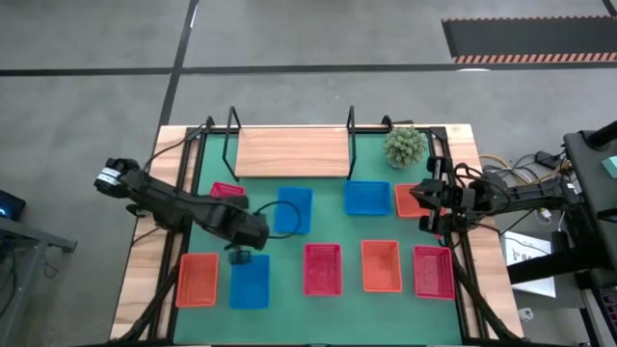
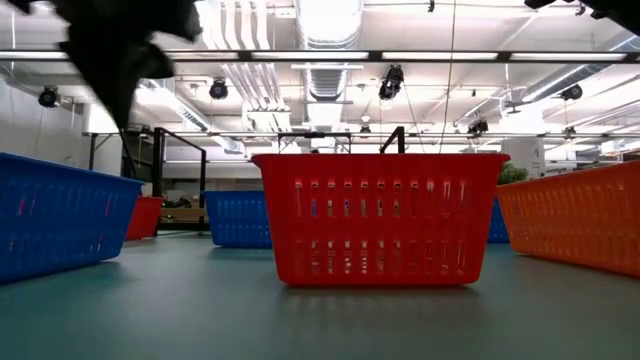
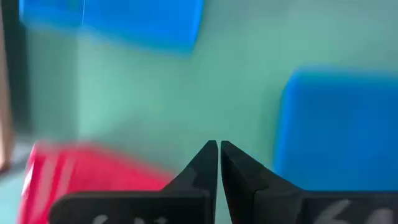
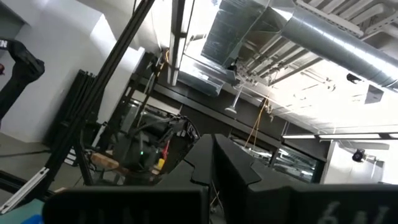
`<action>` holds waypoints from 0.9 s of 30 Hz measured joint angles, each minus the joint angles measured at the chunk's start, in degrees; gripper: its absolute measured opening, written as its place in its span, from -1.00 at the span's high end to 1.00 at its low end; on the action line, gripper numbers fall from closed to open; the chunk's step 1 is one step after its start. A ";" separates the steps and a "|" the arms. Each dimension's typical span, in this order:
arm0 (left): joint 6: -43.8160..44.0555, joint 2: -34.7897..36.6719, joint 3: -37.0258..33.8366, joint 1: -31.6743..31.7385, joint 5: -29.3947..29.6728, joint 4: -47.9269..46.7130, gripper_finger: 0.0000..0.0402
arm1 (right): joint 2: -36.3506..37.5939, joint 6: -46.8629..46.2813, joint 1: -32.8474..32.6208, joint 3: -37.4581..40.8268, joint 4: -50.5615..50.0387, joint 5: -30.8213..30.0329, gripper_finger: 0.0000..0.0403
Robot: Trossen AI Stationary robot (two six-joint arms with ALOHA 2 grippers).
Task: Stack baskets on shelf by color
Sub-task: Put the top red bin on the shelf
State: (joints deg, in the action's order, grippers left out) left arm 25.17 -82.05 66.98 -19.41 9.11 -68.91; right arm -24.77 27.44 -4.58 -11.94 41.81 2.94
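- The shelf (image 1: 290,152), a light-wood board with thin black frames at both ends, stands at the far edge of the green-topped table (image 1: 337,308); its board carries no basket.
- The baskets lie spread over the table: a near row of orange (image 1: 198,280), blue (image 1: 250,281), red (image 1: 323,268), orange (image 1: 381,265) and red (image 1: 434,271).
- Closer to the shelf sit a red basket (image 1: 226,191) partly under the left arm, a blue one (image 1: 294,209), another blue one (image 1: 366,197) and an orange one (image 1: 407,200) beside the right arm.
- The left gripper (image 1: 242,256) hangs over bare table between blue baskets, just past the near blue basket's far edge; its fingers (image 3: 202,171) stand almost touching (only a thin slit shows between them), holding nothing.
- The right gripper (image 1: 430,204) is at the table's right edge, by the orange basket; its fingers are closed together and empty, tilted up toward the ceiling.
- A small potted plant (image 1: 404,146) stands just beside the shelf's right end.
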 joint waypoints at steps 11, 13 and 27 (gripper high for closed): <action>-0.02 5.95 -8.81 -0.20 -1.78 -11.77 0.33 | -0.05 -2.49 0.00 0.00 0.02 0.02 0.96; -0.12 7.30 -11.95 -0.18 -1.79 -10.55 0.28 | -0.05 -2.31 0.00 0.00 0.04 0.00 0.96; -0.44 8.43 -24.91 -0.14 -2.04 3.97 0.37 | -0.05 -0.35 0.00 0.04 0.02 0.00 0.96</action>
State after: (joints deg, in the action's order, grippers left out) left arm 24.73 -73.62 42.08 -19.55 7.07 -64.94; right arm -24.82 27.09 -4.58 -11.90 41.82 2.94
